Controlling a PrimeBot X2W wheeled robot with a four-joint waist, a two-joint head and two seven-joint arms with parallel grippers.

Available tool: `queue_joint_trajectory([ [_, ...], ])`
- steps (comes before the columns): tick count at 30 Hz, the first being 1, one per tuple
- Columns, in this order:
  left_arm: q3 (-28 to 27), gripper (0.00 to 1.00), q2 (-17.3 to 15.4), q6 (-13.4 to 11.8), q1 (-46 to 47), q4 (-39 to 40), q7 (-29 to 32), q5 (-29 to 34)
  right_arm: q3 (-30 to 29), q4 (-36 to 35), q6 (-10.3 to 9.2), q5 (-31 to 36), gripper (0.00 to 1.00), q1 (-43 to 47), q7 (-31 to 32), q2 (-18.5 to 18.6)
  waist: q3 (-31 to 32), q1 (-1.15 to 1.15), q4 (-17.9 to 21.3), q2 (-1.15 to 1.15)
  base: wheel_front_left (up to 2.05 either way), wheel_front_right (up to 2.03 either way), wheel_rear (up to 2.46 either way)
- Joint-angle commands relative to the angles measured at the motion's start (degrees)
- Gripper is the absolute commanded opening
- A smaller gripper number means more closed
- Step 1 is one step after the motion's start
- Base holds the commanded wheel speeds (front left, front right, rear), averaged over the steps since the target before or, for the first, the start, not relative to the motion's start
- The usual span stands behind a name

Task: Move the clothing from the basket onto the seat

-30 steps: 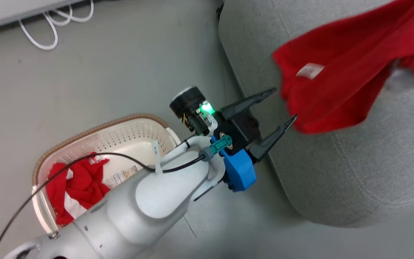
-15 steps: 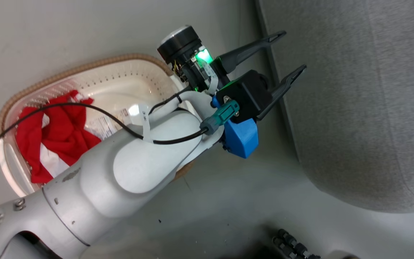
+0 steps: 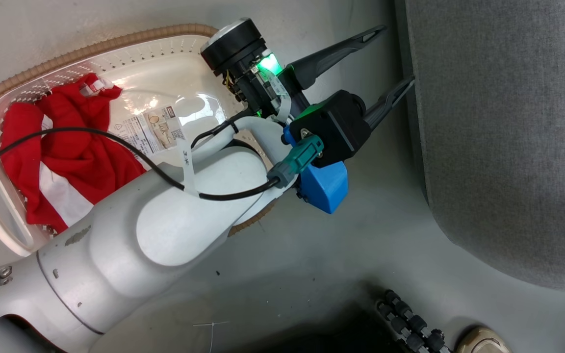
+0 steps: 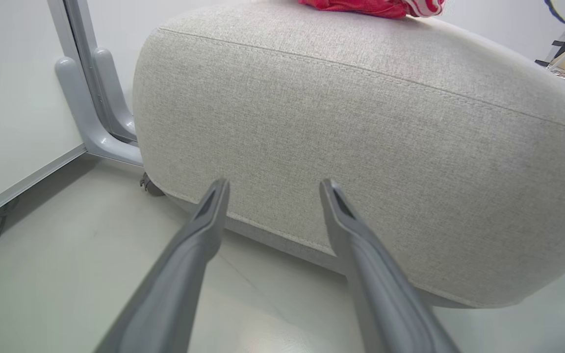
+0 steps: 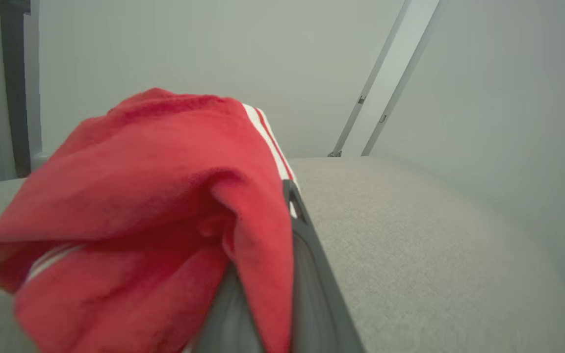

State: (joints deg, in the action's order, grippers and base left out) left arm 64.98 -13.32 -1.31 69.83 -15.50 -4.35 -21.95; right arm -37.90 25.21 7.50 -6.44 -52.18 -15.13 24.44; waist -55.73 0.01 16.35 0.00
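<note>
in right fingers [image 5: 312, 260], red clothing [image 5: 140, 196]

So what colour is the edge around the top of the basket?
Brown, with a woven look. The rim of the basket shows best in the head view.

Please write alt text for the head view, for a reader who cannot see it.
The robot's left gripper is open and empty, its fingers pointing toward the grey fabric seat on the right. Behind its white arm, a cream laundry basket with a brown rim holds a crumpled red garment with a white stripe beside a paper label.
</note>
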Motion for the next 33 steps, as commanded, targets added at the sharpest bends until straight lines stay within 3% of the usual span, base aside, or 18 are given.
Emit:
queue_joint_trajectory([
  [1,0.1,1.0,-0.4,-0.2,-0.1,0.5,0.1,0.2,-0.3,1.4,-0.02,0.3,0.0,1.1,0.0,-0.9,0.1,-0.01,-0.1,0.0,0.0,0.0,0.0],
  [8,0.3,1.0,-0.8,-0.6,-0.5,1.0,0.2,-0.3,2.1,7.9,-0.02,0.3,0.0,2.7,0.0,-2.4,0.5,-0.01,-0.4,0.0,0.0,0.0,0.0],
  [9,0.3,1.0,-0.9,-0.6,-0.5,0.9,0.1,-0.3,2.2,7.8,-0.02,0.3,0.4,2.7,0.0,-2.4,0.7,-0.01,-0.5,0.0,0.0,0.0,0.0],
  [10,0.4,1.0,-1.0,-0.7,-0.5,0.9,0.0,-0.3,2.4,7.6,-0.02,0.3,1.0,2.9,0.0,-2.4,0.9,-0.01,-0.5,0.0,0.0,0.0,0.0],
  [21,-0.5,1.0,0.3,-1.8,-3.2,-1.8,-4.7,-2.0,4.8,-2.8,-0.02,-1.8,1.0,12.7,0.0,-3.6,7.8,-0.01,-1.5,0.0,0.0,0.0,0.0],
  [33,-8.2,1.0,-0.1,-6.1,-11.6,-5.8,-10.7,-7.2,17.6,-16.2,-0.02,-0.3,1.0,22.8,0.0,-5.9,22.3,-0.01,-4.5,0.0,0.0,0.0,0.0],
])
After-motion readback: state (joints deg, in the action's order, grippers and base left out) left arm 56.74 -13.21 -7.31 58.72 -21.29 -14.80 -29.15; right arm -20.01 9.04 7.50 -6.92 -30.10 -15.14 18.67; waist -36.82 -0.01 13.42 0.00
